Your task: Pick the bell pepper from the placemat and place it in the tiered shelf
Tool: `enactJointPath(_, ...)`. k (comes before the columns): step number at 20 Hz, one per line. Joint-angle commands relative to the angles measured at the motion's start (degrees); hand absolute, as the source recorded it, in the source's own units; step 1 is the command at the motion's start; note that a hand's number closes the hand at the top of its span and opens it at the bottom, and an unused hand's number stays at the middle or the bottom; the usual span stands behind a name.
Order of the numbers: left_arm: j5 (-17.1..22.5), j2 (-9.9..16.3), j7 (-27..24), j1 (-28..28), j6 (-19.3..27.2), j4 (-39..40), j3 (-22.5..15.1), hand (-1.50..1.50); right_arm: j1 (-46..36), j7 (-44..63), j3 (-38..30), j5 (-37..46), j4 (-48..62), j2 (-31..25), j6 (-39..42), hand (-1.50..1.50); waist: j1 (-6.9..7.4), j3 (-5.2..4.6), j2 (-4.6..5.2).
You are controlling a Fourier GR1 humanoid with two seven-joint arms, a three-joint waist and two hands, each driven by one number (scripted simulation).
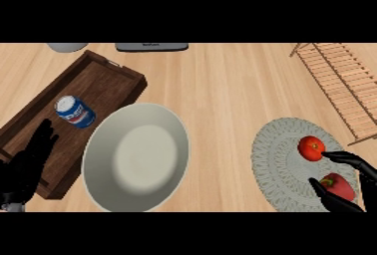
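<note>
Head view, right hand around bell pepper

A kitchen. A wooden counter holds a plate, serving tray, placemat and tiered shelf

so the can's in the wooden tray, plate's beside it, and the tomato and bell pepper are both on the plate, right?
Not quite. In the head view the tomato and bell pepper sit on the placemat, not the plate. The can is in the wooden tray, plate beside it.
</note>
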Motion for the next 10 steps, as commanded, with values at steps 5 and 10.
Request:
enactJointPath(5, -1.28, -0.28, -0.32, 0.04, -1.89, 1.96, 0.37, 0.0, 17.55, -2.38, -1.57, 9.27, -12.58, -2.27, -6.92, -1.5, 0.35, -0.01, -0.04)
enactJointPath(10, -0.82, 0.04, 1.77, -1.11, -1.08, 0.95, 1.36, 0.0, 24.89, 4.92, -5.22, 20.0, -17.4, -6.65, -13.72, -1.5, 0.15, -0.08, 0.0)
